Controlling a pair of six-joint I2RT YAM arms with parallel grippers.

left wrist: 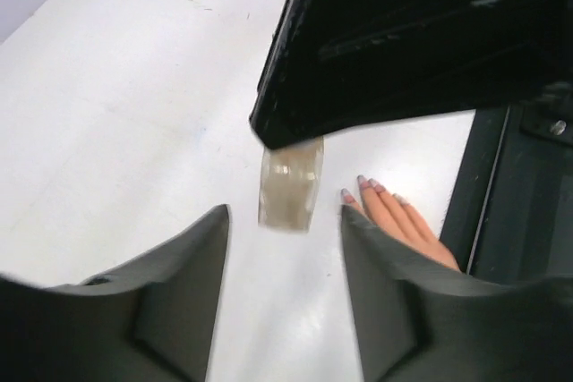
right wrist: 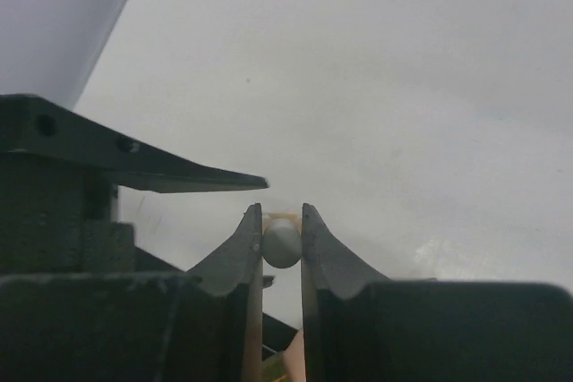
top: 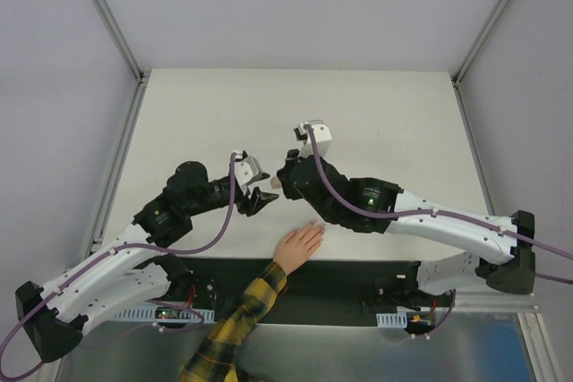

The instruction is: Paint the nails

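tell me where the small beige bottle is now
In the top view the small beige bottle is mid-table, gripped by the right end effector, facing the open left end effector, just beyond the person's hand.

The left arm (top: 107, 270) and right arm (top: 457, 228) are white below, black above, trailing purple cables (top: 235, 187).
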